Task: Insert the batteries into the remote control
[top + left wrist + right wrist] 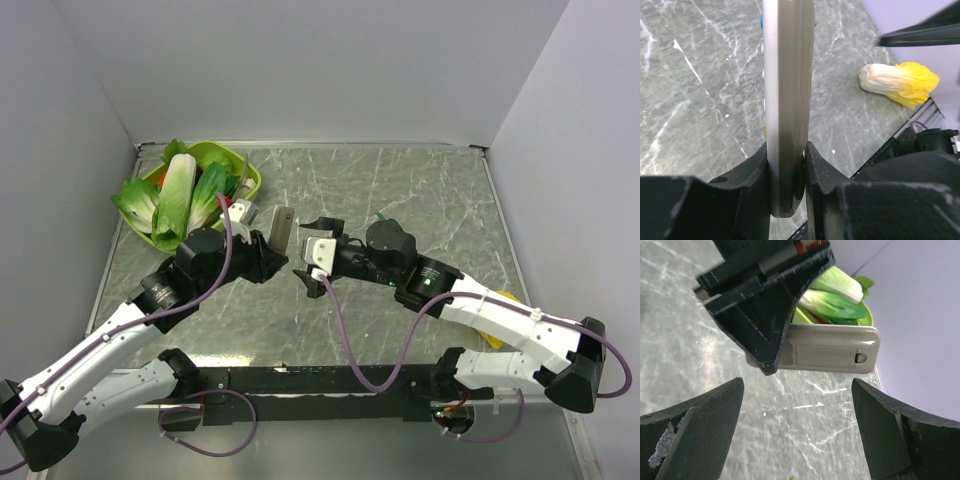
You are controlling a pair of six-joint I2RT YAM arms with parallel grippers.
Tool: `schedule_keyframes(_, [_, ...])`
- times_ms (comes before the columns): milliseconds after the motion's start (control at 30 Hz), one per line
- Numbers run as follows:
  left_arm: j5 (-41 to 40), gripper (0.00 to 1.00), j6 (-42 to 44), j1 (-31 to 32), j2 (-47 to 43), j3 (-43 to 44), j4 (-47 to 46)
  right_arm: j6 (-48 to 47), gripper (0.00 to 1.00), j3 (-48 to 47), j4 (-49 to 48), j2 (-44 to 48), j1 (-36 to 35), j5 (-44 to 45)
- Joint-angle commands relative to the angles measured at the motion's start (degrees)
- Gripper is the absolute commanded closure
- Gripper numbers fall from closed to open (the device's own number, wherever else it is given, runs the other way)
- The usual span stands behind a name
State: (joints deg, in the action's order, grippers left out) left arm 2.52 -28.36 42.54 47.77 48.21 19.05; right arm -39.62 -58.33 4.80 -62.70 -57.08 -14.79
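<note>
Remote control sits pinched between the left fingers, which press on its two broad faces near one end, so that the slim bar stands out from them on edge, lifted off the counter. Its dull grey-brown back is turned toward the right arm; in the right wrist view the remote control lies across the frame with its battery cover shut and the small latch toward the free end. The right fingers are spread wide with nothing between them, facing that back from just beside it without touching. From above, the remote control is near the middle of the counter, the right fingers just to its right. Behind the left arm, a green bowl in the far left corner holds leafy greens. A pale cabbage with yellow leaves lies well apart at the counter's right edge.
</note>
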Motion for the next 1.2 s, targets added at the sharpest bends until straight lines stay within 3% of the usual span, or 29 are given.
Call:
schedule_keyframes(0, [2.9, 0.99, -1.5, -0.3, -1.7, 0.7, -4.2, 2.0, 0.04, 1.5, -13.7, -0.4, 1.0, -1.7])
schedule_keyframes(233, [5.3, 0.99, -0.7, -0.3, -2.4, 0.7, -5.3, 3.5, 0.04, 1.9, -18.6, -1.6, 2.9, -5.2])
schedule_keyframes(700, [5.8, 0.99, -0.1, -0.3, -2.0, 1.9, -5.6, 7.6, 0.05, -1.2, -14.3, -4.4, 7.5, -14.1])
schedule_keyframes(1167, [5.9, 0.99, 0.1, -0.4, -1.3, 2.3, -6.2, 7.4, 0.07, -2.1, -13.5, -5.5, 7.8, -16.4])
